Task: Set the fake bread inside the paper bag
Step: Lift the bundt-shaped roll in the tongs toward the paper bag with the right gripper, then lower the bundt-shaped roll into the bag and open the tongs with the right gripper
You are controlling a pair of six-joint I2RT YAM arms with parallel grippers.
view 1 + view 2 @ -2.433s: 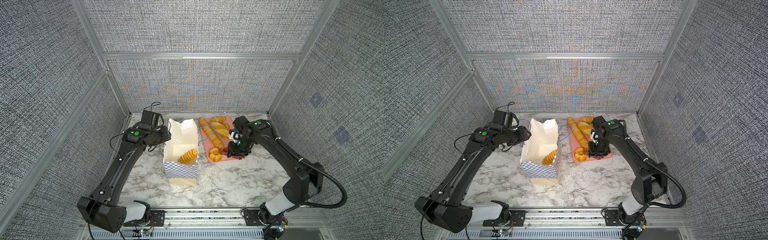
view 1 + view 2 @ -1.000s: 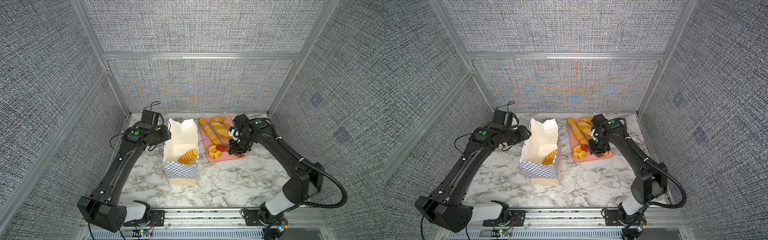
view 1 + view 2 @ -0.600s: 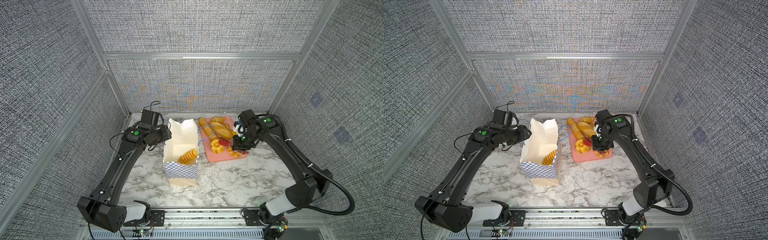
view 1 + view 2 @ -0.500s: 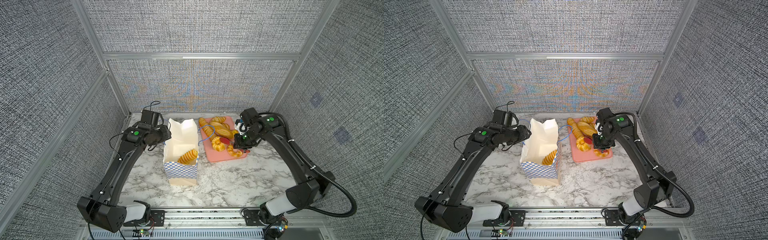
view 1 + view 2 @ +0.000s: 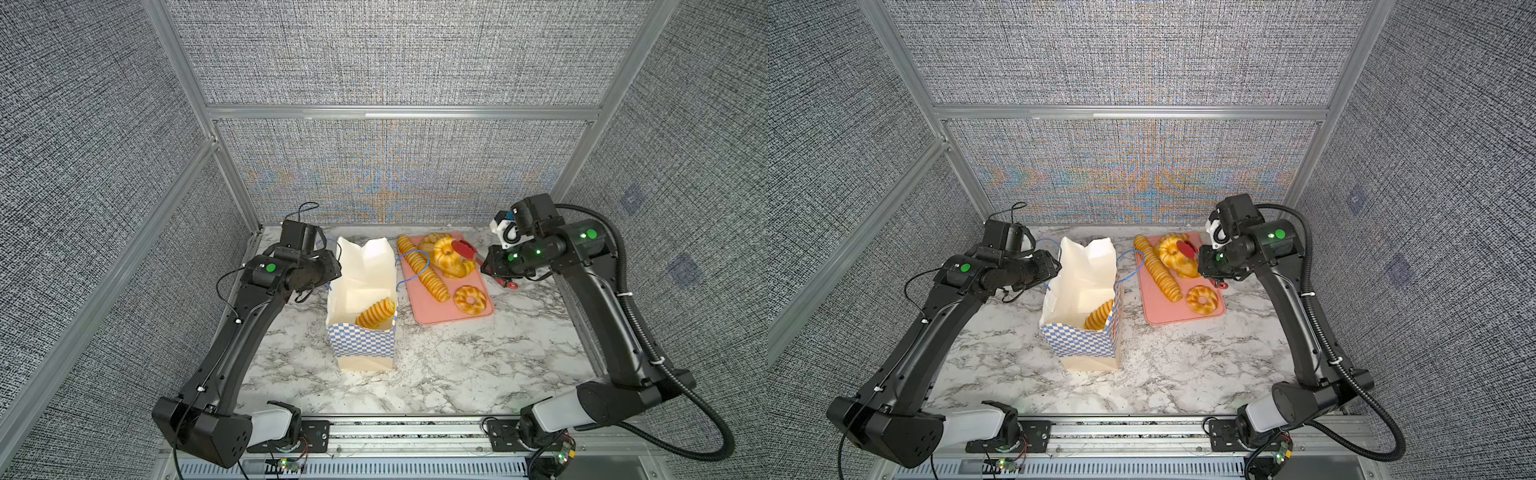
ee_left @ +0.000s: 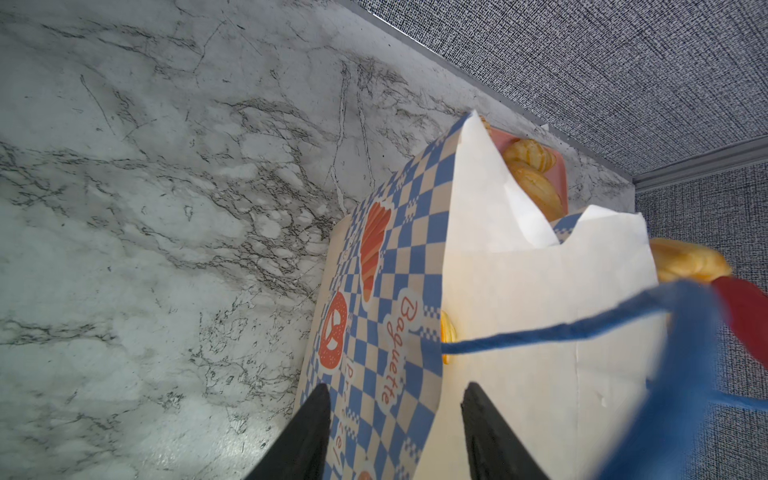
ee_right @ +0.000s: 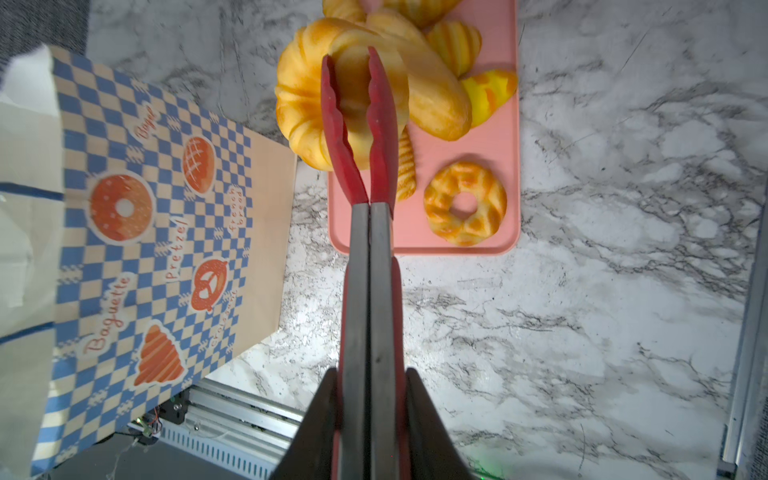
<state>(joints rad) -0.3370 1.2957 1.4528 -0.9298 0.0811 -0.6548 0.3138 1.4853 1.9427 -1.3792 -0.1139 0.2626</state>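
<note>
**One piece bagged, one in the tongs — most of the tray to go**

The paper bag (image 5: 360, 347) stands upright and open on the bench (image 5: 457, 365), just beside the pink tray (image 5: 436, 311). One ridged bread (image 5: 375, 313) leans inside it against the near wall, seen in both top views. That is all the fake bread the bag shows, though its depths are hidden.

The right end effector (image 7: 370, 386) is clamped tight on the handles of the red tongs (image 7: 380, 137). The tongs' tips pinch a fluted ring bun (image 7: 307, 95) over the far end of the tray. The bun looks lifted clear of the pile, so this piece seems midway through its transfer — picked, not yet carried across to the bag.

The left end effector (image 6: 395, 386) sits about half open with the bag's side wall between its jaws and the blue cord handle (image 6: 540, 334) close by. Whether either finger touches the paper I cannot tell. It looks placed to steady the mouth.

Left on the tray are the long baguette (image 5: 424, 270), a smaller ring bun (image 5: 470, 299), an oval loaf (image 7: 432, 99) and small rolls (image 7: 455, 41). By my reckoning the job is in its early part.
</note>
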